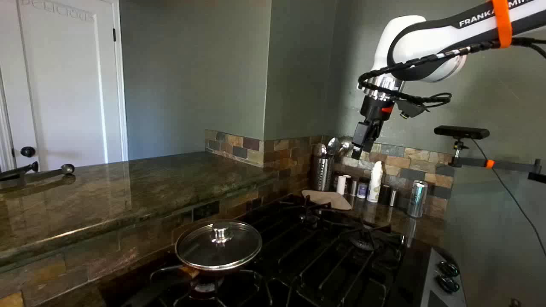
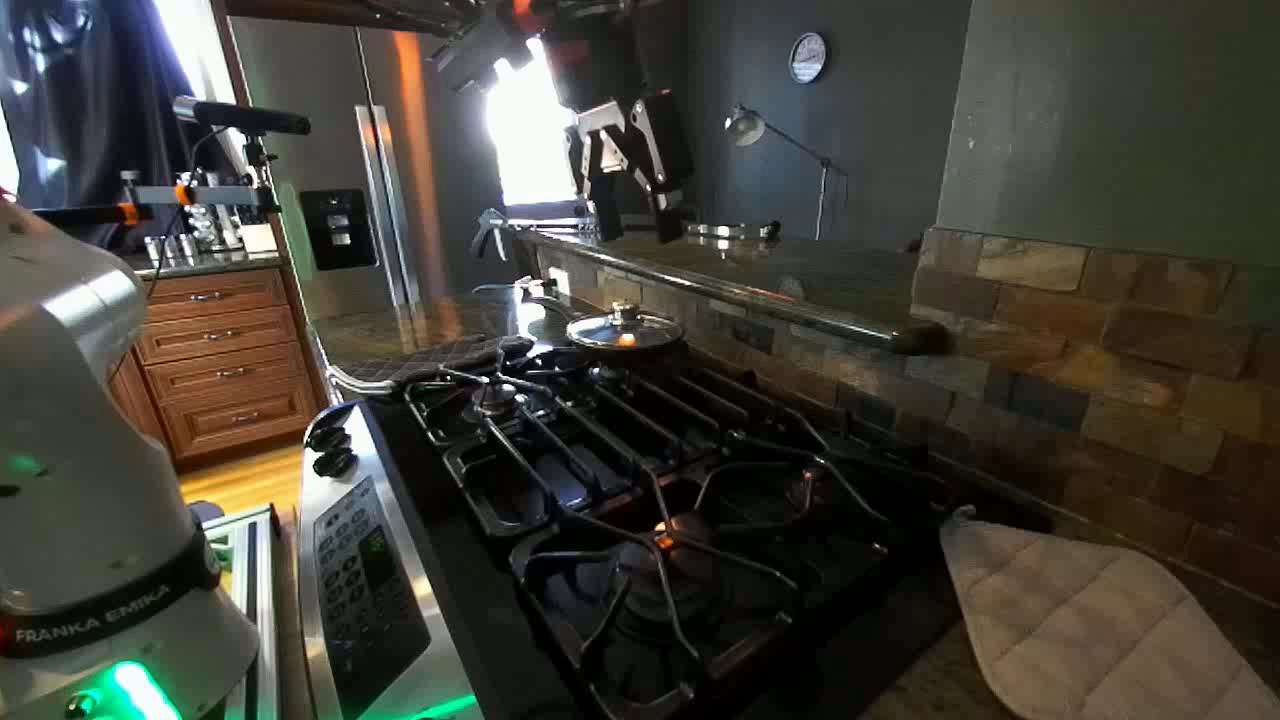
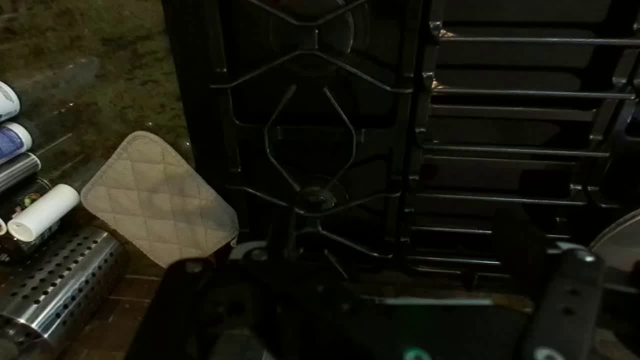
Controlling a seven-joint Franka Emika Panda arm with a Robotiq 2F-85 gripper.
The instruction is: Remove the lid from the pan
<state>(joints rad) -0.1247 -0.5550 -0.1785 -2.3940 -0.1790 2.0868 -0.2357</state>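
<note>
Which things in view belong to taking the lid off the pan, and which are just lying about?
Part of the job:
glass lid, on the pan
frying pan, under the lid
gripper, open, holding nothing

Just lying about:
quilted pot holder
perforated steel utensil holder
white bottle
metal canister

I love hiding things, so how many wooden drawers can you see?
4, stacked left of the fridge in an exterior view: top drawer, second drawer, third drawer, bottom drawer. The robot arm may hide more.
</note>
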